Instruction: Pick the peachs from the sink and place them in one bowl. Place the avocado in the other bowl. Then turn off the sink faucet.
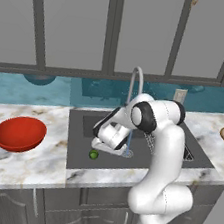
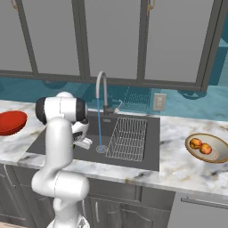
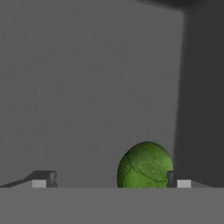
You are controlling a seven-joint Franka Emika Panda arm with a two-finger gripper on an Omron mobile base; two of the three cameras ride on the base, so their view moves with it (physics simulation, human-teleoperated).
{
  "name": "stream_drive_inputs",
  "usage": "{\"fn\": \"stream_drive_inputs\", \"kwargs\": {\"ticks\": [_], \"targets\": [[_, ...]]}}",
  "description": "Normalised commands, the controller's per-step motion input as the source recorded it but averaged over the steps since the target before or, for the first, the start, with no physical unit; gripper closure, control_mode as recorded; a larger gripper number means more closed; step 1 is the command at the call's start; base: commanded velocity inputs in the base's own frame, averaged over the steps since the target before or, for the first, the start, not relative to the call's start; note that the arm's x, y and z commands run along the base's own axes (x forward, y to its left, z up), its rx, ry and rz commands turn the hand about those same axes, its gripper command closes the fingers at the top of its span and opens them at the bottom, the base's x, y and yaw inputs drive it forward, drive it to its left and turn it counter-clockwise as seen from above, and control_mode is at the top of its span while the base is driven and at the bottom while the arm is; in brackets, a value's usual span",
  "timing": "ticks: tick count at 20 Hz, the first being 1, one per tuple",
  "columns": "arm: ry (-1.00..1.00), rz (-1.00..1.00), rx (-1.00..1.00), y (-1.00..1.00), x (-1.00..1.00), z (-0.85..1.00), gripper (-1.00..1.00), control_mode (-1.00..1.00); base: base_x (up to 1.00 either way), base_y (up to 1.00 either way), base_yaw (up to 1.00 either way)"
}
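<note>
While water runs in a thin blue stream from the tall silver gooseneck faucet (image 2: 102, 91), the white arm is bent low into the dark grey recessed sink (image 1: 81, 150).

Left to right across the marble desk (image 1: 21, 164):
- Wide glossy red bowl (image 1: 19, 133) sits on the desk left of the sink, well apart from the basin edge. Nothing visible inside it.
- Small green oval avocado (image 1: 94, 155) lies on the sink floor near the front left corner, just below the arm's hand in the left base view.
- End effector (image 3: 111, 179): in the hand view the two dark fingertips stand spread wide apart, nothing between them pinched. The avocado (image 3: 145, 165) sits inside the gap, close against the right-hand fingertip (image 3: 171, 177) in that view; contact cannot be told. Bare grey sink floor lies beyond, with a darker wall to the right of the view.
- Stream lands at the round silver drain (image 2: 102, 149), just right of the hand in the right base view.
- Wire mesh rack (image 2: 128, 138) lies flat in the right half of the sink.
- Shallow light tan bowl (image 2: 218, 151) rests on the desk right of the sink, well apart from it. Two small orange-yellow peaches (image 2: 200, 146) with reddish patches lie in it, side by side and touching.

Behind the desk: teal tiled wall, white outlet plate (image 2: 159, 102), grey cabinet doors above.
</note>
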Motion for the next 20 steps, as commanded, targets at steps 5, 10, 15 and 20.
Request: {"fn": "stream_drive_inputs", "kwargs": {"ticks": [5, 10, 15, 20], "targets": [[0.0, 0.01, 0.0, 0.08, 0.04, -0.14, -1.0, -1.0, 0.0, 0.0, 0.0], [0.0, 0.0, 0.0, 0.13, 0.13, -0.17, -1.0, -1.0, 0.0, 0.0, 0.0], [0.0, 0.0, 0.0, 0.03, 0.27, -0.19, -1.0, -1.0, 0.0, 0.0, 0.0], [0.0, 0.0, 0.0, 0.09, 0.3, -0.17, -1.0, -1.0, 0.0, 0.0, 0.0]]}}
